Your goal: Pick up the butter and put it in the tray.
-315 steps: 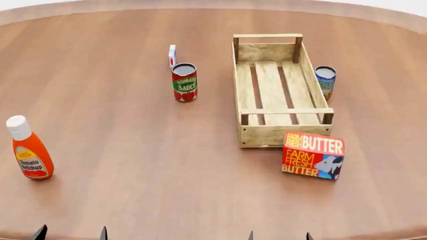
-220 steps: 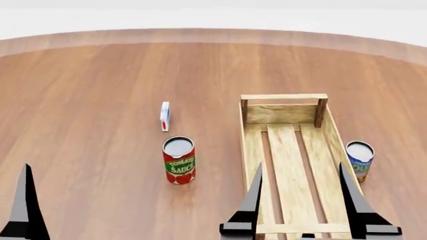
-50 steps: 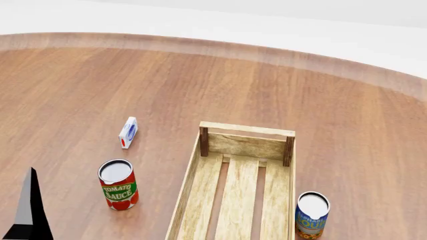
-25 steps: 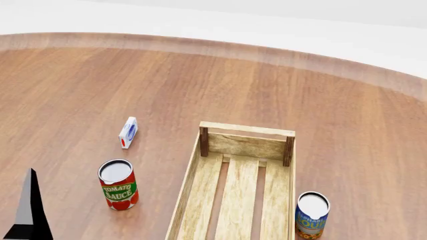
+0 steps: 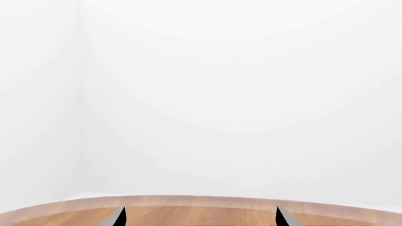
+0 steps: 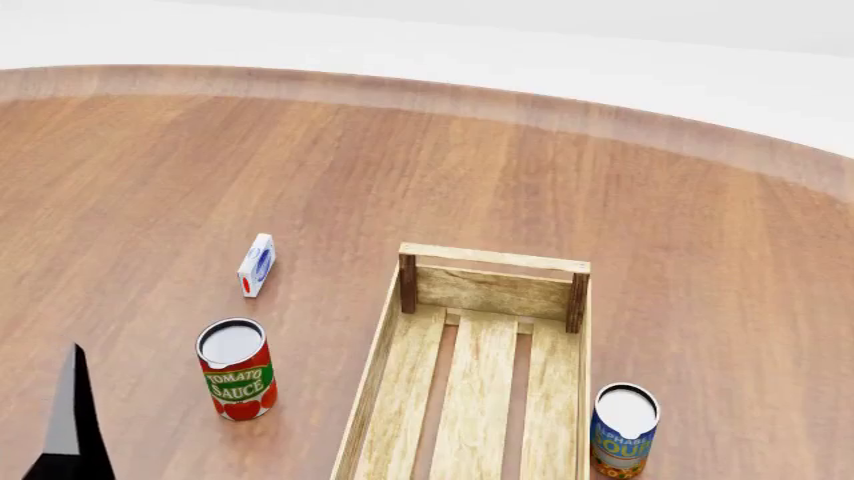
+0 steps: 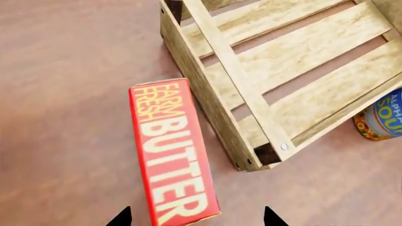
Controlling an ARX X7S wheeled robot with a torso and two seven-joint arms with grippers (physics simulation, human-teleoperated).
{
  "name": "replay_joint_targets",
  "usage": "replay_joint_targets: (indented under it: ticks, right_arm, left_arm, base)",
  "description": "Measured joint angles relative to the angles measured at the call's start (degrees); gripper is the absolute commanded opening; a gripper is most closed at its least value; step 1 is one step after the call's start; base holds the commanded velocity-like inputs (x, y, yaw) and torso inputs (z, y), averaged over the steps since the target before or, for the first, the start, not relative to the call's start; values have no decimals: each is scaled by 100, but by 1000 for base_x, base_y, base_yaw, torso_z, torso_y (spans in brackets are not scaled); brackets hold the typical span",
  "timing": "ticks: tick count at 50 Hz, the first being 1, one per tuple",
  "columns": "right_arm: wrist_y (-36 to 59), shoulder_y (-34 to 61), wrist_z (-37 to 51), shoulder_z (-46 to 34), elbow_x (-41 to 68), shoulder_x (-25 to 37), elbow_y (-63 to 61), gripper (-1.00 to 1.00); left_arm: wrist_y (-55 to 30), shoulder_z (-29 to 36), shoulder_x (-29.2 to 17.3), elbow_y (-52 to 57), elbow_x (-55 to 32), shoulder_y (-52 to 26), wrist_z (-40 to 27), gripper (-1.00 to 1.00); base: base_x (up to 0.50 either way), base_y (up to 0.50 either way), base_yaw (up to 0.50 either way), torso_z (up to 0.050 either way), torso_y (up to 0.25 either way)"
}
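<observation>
Red-orange and close under the right end effector (image 7: 196, 217): the butter (image 7: 172, 150), up on one long edge on the table (image 7: 69, 94), its near end between the two dark fingertips as the right wrist view shows it. Spread wide, wider than the carton's narrow top face, and gripping nothing. Cannot tell how high above the carton; no contact to be seen.

Little changed over the last half second. In the head view, only the one visible fingertip of the left end effector (image 6: 67, 425), now a shade lower and further inboard. Otherwise as before: tray (image 6: 491, 258), tomato sauce can (image 6: 236, 368), soup can (image 6: 623, 428) and small white-blue carton (image 6: 256, 265), all in the same spots. No sign of the butter or of the right end effector in that view. Judged from this: approach finished or nearly so, grasp not yet made, carton undisturbed.

Ahead of the right end effector and slightly to one side: the tray's near corner post, with the butter lying along the tray's outer wall (image 7: 207, 101), just beside it, perhaps touching. Beyond the tray's far side, the soup can. Likely next: descend, close across the narrow width, lift clear of the low wall, carry a short way forward over the slats.

Left end effector (image 5: 199, 217) also parted, empty, facing a blank white wall over the table edge, away from every task thing.
</observation>
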Motion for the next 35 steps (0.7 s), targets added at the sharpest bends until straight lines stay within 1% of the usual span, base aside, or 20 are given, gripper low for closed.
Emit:
replay_joint_targets:
  ticks: [21, 35]
  right_arm:
    - [515, 858, -42, -1318, -820, -298, 36, 100]
    - [969, 1366, -123, -2048, -1142, -472, -71, 100]
  left_arm:
    - [9, 90, -65, -21, -20, -11, -48, 100]
    - [14, 88, -98, -42, -84, -26, -84, 100]
  base:
    - [0, 0, 0, 0, 0]
    - [0, 0, 0, 0, 0]
